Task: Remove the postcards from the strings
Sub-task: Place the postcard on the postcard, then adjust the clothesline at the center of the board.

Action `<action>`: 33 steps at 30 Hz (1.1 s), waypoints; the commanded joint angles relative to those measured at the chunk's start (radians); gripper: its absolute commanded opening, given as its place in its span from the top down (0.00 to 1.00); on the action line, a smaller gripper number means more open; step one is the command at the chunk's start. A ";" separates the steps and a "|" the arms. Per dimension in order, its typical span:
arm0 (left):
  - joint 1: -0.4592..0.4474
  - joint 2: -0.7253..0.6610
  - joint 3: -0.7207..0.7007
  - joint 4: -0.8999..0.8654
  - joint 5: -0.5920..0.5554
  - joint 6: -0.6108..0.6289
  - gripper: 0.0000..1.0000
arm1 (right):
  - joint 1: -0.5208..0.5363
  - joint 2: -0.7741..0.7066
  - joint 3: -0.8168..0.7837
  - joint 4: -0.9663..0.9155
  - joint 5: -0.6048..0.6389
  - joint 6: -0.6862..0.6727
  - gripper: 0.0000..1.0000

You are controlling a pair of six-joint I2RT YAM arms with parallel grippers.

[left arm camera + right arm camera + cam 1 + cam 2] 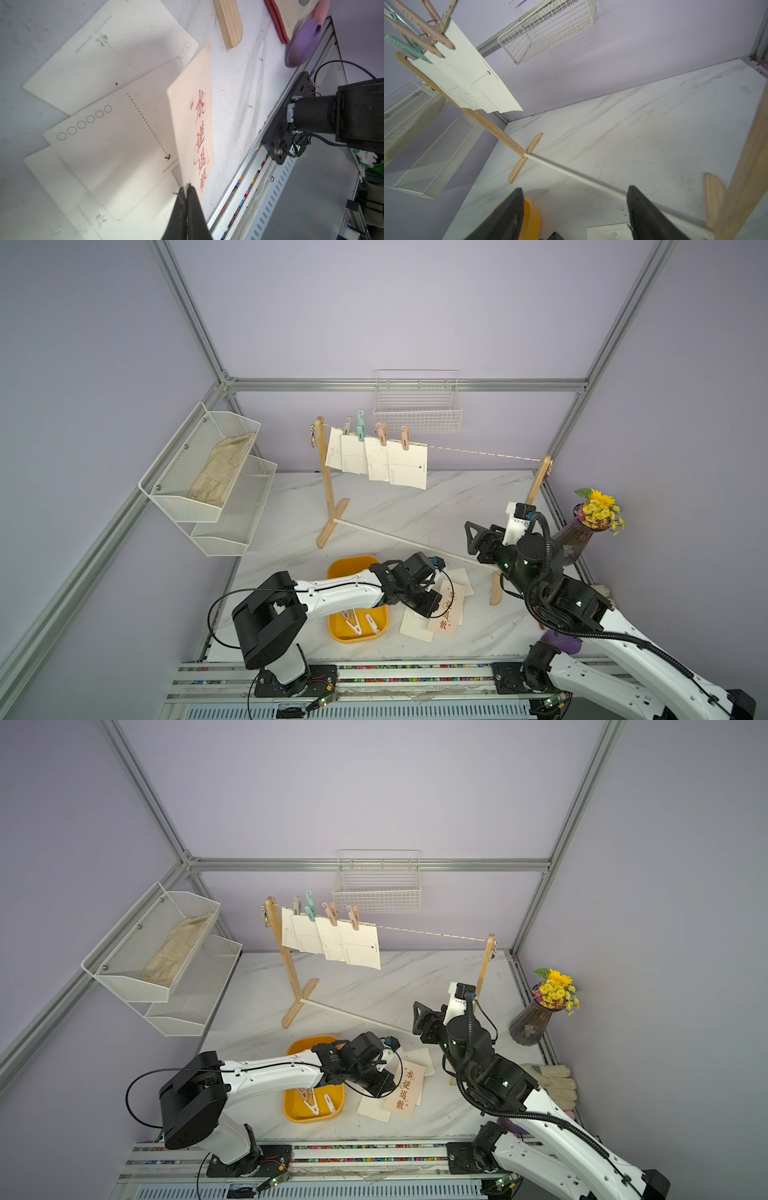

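Marble tabletop (415, 506), four white postcards (409, 466) overlapping on pale string (478, 452)

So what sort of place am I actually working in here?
Most likely a staged robot test cell, not a real home: an aluminium frame around plain lilac walls, a mounting rail along the front edge, and props like the mini string of pegged postcards.

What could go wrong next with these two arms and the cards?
The left gripper pinches the cream card only at its edge above the pile; it might slip.
The right gripper stands open near the right post; reaching out, it could bump it or snag the string.
The four hanging cards overlap, so pulling one might drag its neighbour.
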 commanded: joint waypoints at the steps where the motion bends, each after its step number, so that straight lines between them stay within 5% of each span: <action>1: -0.003 -0.007 0.006 0.021 0.012 0.013 0.97 | -0.004 0.020 -0.014 0.024 -0.008 0.009 0.21; 7: -0.003 -0.035 -0.035 0.013 0.008 0.003 0.79 | -0.005 0.075 -0.011 0.048 0.008 -0.008 0.18; 14: 0.000 -0.179 -0.093 -0.051 -0.147 -0.011 0.56 | -0.005 0.216 0.028 0.054 0.035 -0.005 0.12; 21: 0.000 -0.545 -0.147 -0.087 -0.499 0.057 0.47 | -0.011 0.484 0.106 0.087 -0.042 -0.009 0.06; 25: 0.000 -0.810 -0.198 -0.024 -0.689 0.202 0.31 | -0.014 0.714 0.217 0.130 -0.175 -0.092 0.03; 33: 0.003 -1.067 -0.273 0.048 -0.855 0.417 0.14 | -0.013 1.111 0.487 0.172 -0.327 -0.391 0.03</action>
